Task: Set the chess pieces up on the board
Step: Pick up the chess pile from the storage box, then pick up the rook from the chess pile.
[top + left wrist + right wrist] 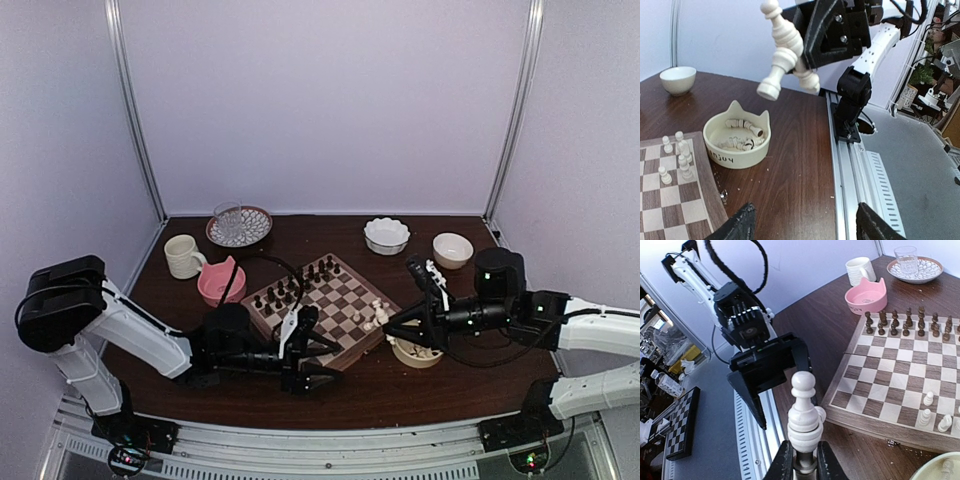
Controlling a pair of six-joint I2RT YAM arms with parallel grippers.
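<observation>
**A:** How much is done?

**B:** Not much. Small dark brown chess figures (905,325) are lined up in two rows along the far left edge of the square wooden checkered board (890,380). Only a few tiny cream-white chess pieces (677,155) are stood up, by the board's right edge.

**A:** And the others?

**B:** More are seen lying in a cream cat-eared bowl (735,162), set on the dark wooden table (400,390) just beside that edge. One tall cream-white piece (803,415) is held up in the air, squeezed tight in the right gripper (805,460). A second one seems caught beside it. The left gripper (807,227) is spread wide, and nothing is held in it.

**A:** What is left?

**B:** Most cream pieces are not yet placed, it is judged.
</observation>
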